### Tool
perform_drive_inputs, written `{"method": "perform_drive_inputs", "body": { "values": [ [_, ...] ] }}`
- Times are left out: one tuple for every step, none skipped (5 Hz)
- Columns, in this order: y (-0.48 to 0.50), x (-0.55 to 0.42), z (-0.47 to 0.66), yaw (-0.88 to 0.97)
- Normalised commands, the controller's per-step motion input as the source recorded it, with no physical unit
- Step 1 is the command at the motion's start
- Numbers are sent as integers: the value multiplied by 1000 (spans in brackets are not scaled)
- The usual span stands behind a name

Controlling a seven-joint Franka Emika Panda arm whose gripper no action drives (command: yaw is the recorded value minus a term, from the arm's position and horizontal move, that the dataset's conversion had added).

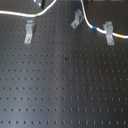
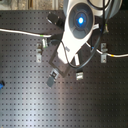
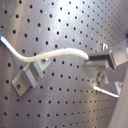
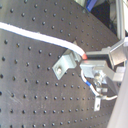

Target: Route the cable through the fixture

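We see the tool (image 4: pixel 86 59) pinching the cable (image 4: pixel 35 34) at a red-marked spot, its fingers (image 3: pixel 100 60) pressed onto the cord. The clip (image 4: pixel 65 64), slanted on the perforated worktop (image 4: pixel 30 90), sits just beside the fingertips, and the cable passes over its top. In the first exterior view the cable (image 1: pixel 92 25) runs past the slanted clip (image 1: pixel 77 19) and on to the clip (image 1: pixel 108 32) beyond.

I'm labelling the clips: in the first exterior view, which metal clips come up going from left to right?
Upright silvery-grey bent-metal clip by the cable's green band → slanted, shortest silvery-grey clip → upright broad-topped clip with the white cable across it.
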Motion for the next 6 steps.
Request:
{"method": "perform_drive_inputs", "body": {
  "values": [
    [-133, -96, 170, 0],
    [-197, -150, 245, -206],
    [-162, -115, 187, -129],
    [124, -182, 107, 294],
    [181, -229, 22, 494],
    [26, -101, 125, 340]
  ]
}}
